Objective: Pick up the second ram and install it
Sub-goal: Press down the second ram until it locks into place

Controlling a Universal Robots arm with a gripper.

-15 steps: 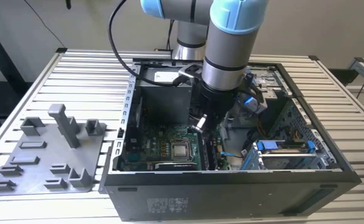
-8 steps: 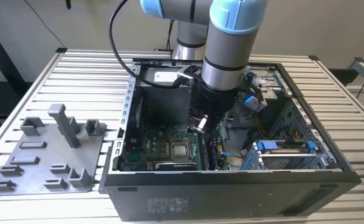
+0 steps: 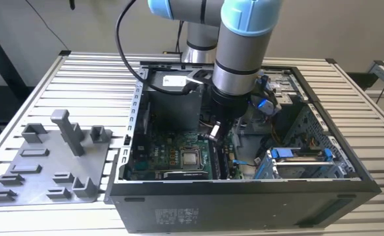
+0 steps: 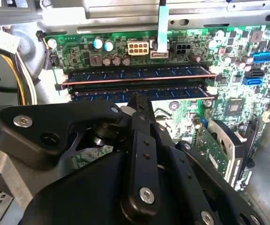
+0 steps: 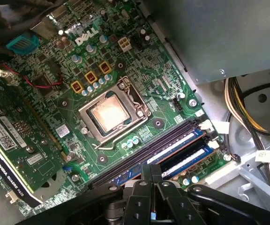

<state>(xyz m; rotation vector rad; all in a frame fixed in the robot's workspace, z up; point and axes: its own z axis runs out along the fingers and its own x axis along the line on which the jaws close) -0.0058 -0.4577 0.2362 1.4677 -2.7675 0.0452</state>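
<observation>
In the second wrist view, two dark blue-green memory sticks sit side by side in the motherboard slots. The second ram (image 4: 172, 93) is the one nearer the gripper, with white latches at both ends. My gripper (image 4: 137, 101) is shut, its fingers together, and its tip is on or just above the middle of that stick's top edge. Seen from the first wrist view, the gripper (image 5: 151, 169) hangs over the second ram (image 5: 186, 159), beside the bare processor in its socket. From the exterior view, the gripper (image 3: 215, 133) reaches down into the open computer case (image 3: 244, 201).
Yellow and black cables (image 4: 25, 79) lie beside one end of the slots. A graphics card (image 5: 13, 140) stands across the board from the sticks. A grey tray (image 3: 47, 162) with upright blocks lies outside the case on the exterior view's left. A blue-handled drive cage (image 3: 300, 155) fills the case's corner.
</observation>
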